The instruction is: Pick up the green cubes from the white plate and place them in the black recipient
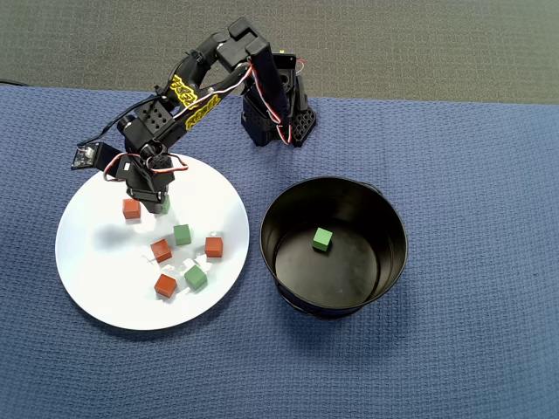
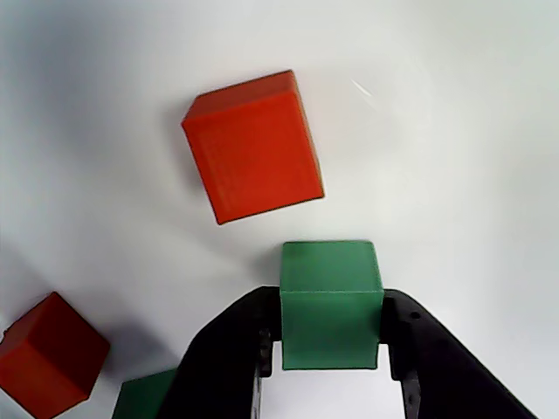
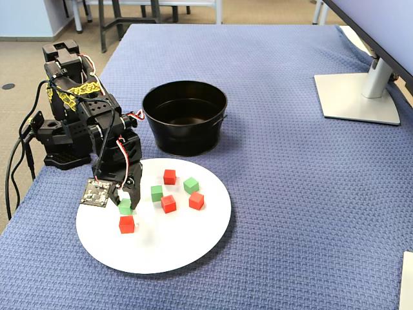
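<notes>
Green cube [image 2: 331, 305] sits pinched betw. the two black fingers of the gripper [image 2: 330, 336], jaws closed on its sides; in wrist view it's just above/at the white plate [image 2: 454, 157] surface, can't tell if touching. Fixed view shows same cube [image 3: 125, 206] at the fingertips, over the plate's left part, w/ a red cube [image 3: 127, 224] just in front of it. In overhead view the held cube is mostly hidden under the gripper [image 1: 162, 208]; red cube [image 1: 131, 209] beside it.

Two more green cubes lie on the plate [image 1: 96, 288]: one [image 1: 182, 234] near centre, one [image 1: 195, 278] lower, toward the rim. Three other red cubes around them: [image 1: 161, 250], [image 1: 214, 247], [image 1: 165, 285]. All apart from each other, none stacked.

Fourth green cube [image 1: 322, 239] is inside the black recipient [image 1: 288, 205], on its flat bottom, upper-centre. Pot stands right of the plate in overhead view, near but not touching. Both on blue woven cloth [image 1: 472, 175]. Monitor stand [image 3: 358, 97] at far right in fixed view.
</notes>
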You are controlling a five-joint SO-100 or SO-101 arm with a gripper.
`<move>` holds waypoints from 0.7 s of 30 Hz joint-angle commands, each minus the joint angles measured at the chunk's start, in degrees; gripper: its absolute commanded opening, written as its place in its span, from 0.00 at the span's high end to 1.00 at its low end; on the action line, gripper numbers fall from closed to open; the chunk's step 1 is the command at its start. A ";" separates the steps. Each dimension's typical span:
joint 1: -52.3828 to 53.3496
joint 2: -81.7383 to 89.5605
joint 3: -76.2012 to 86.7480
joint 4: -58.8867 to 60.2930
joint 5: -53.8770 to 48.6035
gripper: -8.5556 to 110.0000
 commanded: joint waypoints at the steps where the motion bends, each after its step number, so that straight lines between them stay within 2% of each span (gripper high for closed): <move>1: -0.79 8.70 -0.79 2.20 2.29 0.93; 6: -5.80 21.62 -5.01 13.27 6.86 0.93; 11: -15.47 32.78 -9.14 21.18 14.77 0.93; 16: -30.50 39.99 -8.96 20.21 25.93 0.93; 21: -48.87 38.50 -7.82 16.08 36.83 0.93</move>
